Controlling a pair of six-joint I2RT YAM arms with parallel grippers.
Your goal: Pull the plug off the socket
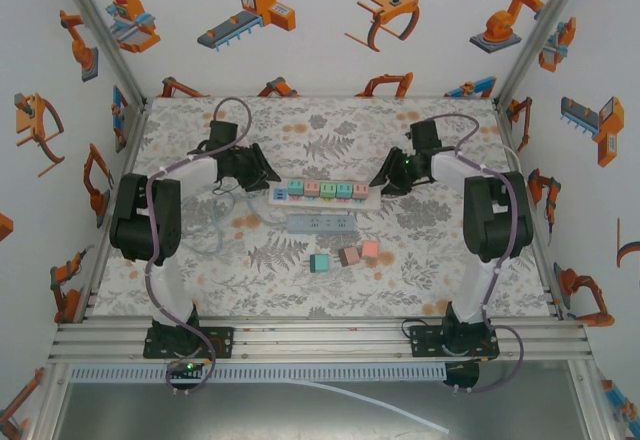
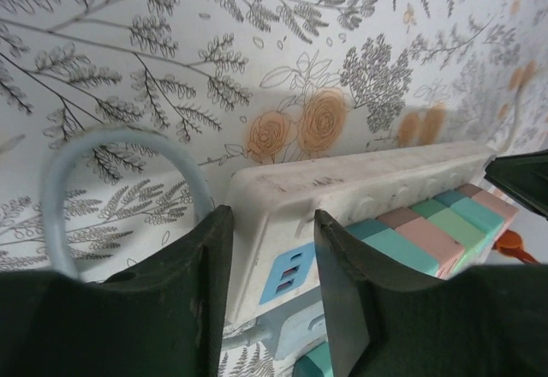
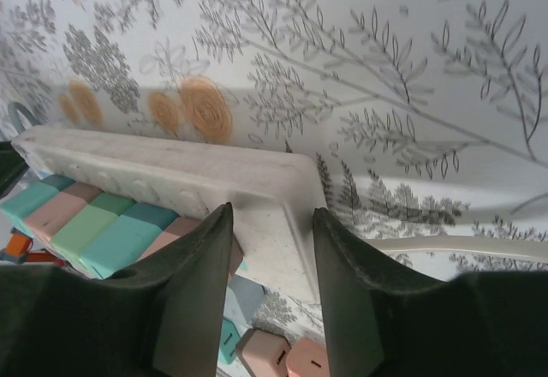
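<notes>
**Both grippers at the ends of the loaded power strip**

A long white plastic power strip [image 1: 325,202] [image 2: 360,180] [image 3: 171,167] is shown lying crosswise at the middle of the table with the leaf-and-flower printed cover [image 1: 450,260]. The row of teal, pink and green block-shaped plugs [image 1: 320,190] [image 2: 428,231] [image 3: 86,223] is seen seated in its sockets. One blue socket face [image 2: 291,274] at the left end is left unoccupied.

The left gripper [image 1: 268,182] [image 2: 271,223] is placed at the strip's left end. Its jaws are partly open at that end, whose body fills the gap between the dark fingers [image 2: 197,291]. The right gripper [image 1: 385,184] [image 3: 271,214] is placed likewise at the right end, its jaws partly open at the strip's corner.

A pale blue-grey cable [image 2: 60,188] is looped just beside the left gripper. A second, grey-blue power strip [image 1: 320,222] is laid just nearer the arms, parallel to the first. Nearer still, three loose blocks are grouped: one teal [image 1: 320,262], one brownish pink [image 1: 349,256] and one salmon [image 1: 370,250].
</notes>
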